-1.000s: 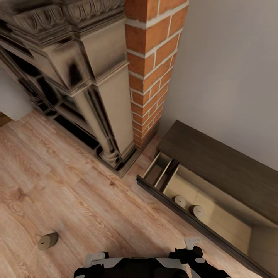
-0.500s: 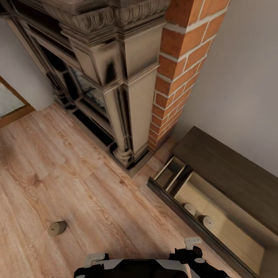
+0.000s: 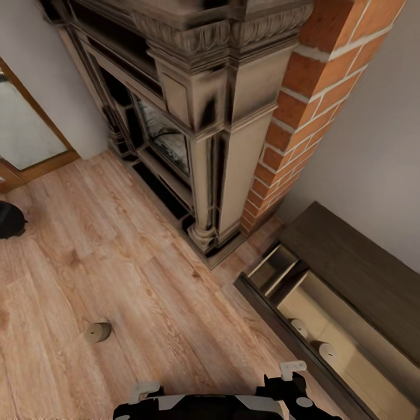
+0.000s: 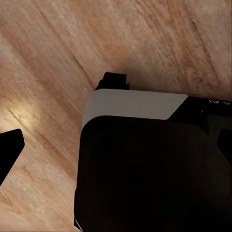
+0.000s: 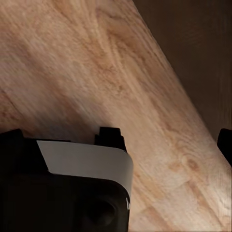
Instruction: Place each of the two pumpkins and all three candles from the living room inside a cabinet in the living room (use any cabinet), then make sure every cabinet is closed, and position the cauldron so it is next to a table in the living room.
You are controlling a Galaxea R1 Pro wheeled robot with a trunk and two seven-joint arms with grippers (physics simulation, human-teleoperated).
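One tan candle (image 3: 97, 332) stands upright on the wooden floor, ahead of my base and to the left. Two more candles (image 3: 299, 328) (image 3: 324, 350) stand inside the open front of the low dark-brown cabinet (image 3: 361, 268) at the right. A black cauldron (image 3: 9, 220) peeks in at the left edge. The pumpkins and the table are out of view. In the left wrist view one dark fingertip (image 4: 7, 149) hangs over the floor beside my base. A dark fingertip (image 5: 225, 143) shows at the edge of the right wrist view. Nothing is seen held.
An ornate carved fireplace (image 3: 192, 128) and a red brick column (image 3: 303, 122) stand straight ahead. A wood-framed door (image 3: 26, 134) is at the far left. The cabinet's pulled-out front (image 3: 280, 318) juts into the floor at the right. My base (image 3: 204, 405) fills the bottom edge.
The head view has swung left, so everything slid right in the picture. The cauldron came into view at the left. The candles themselves have not moved.
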